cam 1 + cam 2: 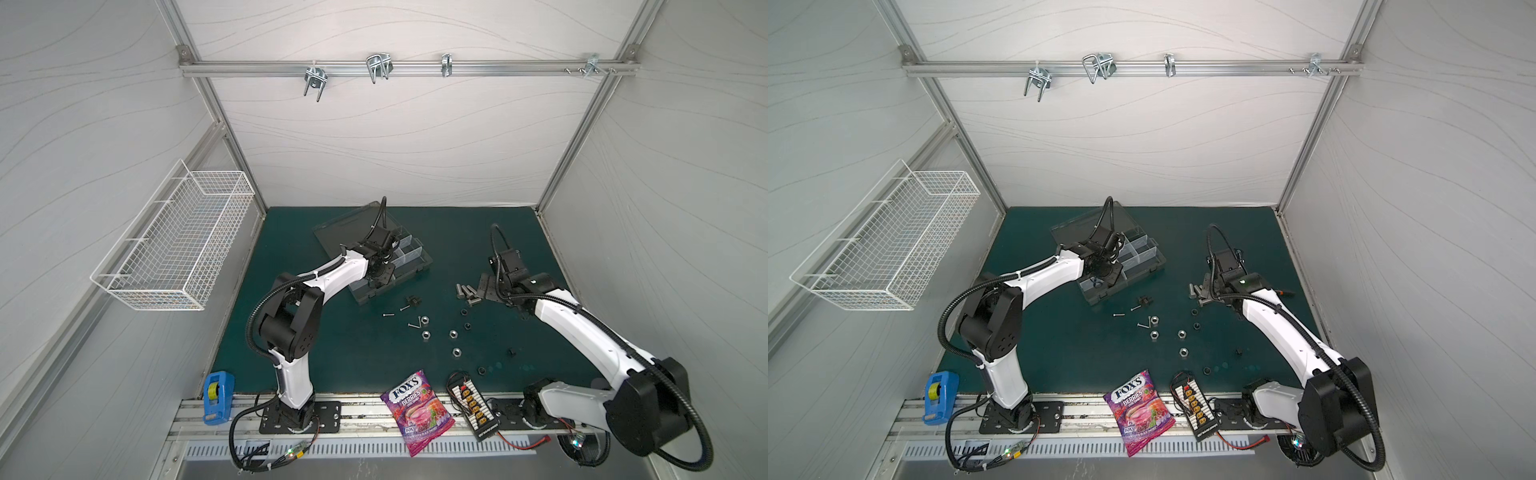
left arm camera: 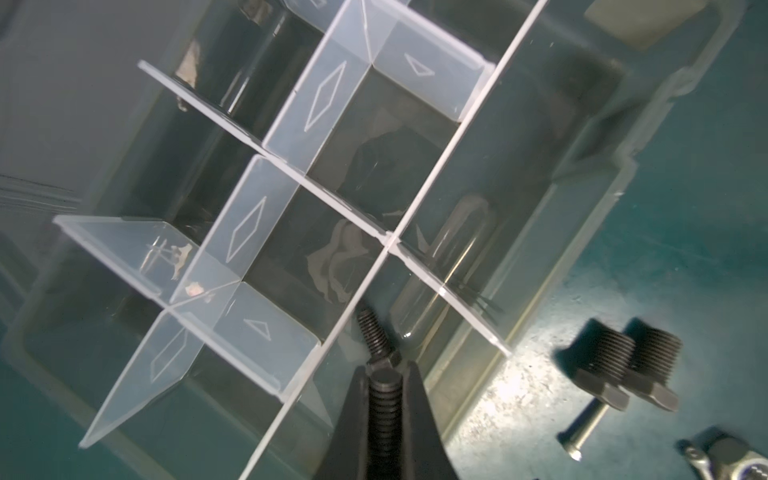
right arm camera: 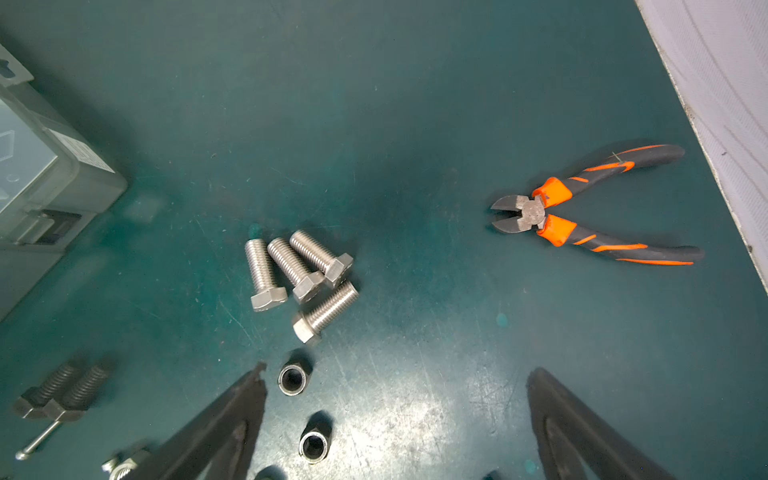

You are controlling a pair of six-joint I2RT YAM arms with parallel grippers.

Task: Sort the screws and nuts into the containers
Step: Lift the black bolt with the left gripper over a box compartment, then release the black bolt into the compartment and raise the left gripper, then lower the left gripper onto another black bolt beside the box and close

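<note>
The smoky-grey organizer box (image 1: pixel 409 253) (image 1: pixel 1142 255) (image 2: pixel 536 232) lies open at the back of the mat, its containers parted by clear dividers (image 2: pixel 286 166). My left gripper (image 1: pixel 378 279) (image 1: pixel 1100 276) (image 2: pixel 384 368) hangs over its near edge, shut on a black screw (image 2: pixel 384 399); a second black hex-head screw (image 2: pixel 373 332) sticks out past the tips. My right gripper (image 1: pixel 484 286) (image 3: pixel 397 386) stands open just above the mat, nothing between its fingers. Several silver hex bolts (image 3: pixel 299 274) (image 1: pixel 467 291) lie just ahead of it, and two black nuts (image 3: pixel 293 378) sit by one finger. Silver nuts (image 1: pixel 425 335) and thin screws (image 1: pixel 388 315) are scattered mid-mat.
Orange-handled cutters (image 3: pixel 582 208) lie near the right wall. Two black screws (image 2: pixel 615 365) (image 1: pixel 411 300) rest beside the box. A candy bag (image 1: pixel 415 411), a connector board (image 1: pixel 473 409) and a blue tape dispenser (image 1: pixel 218 395) line the front edge. A white wire basket (image 1: pixel 178 249) hangs on the left wall.
</note>
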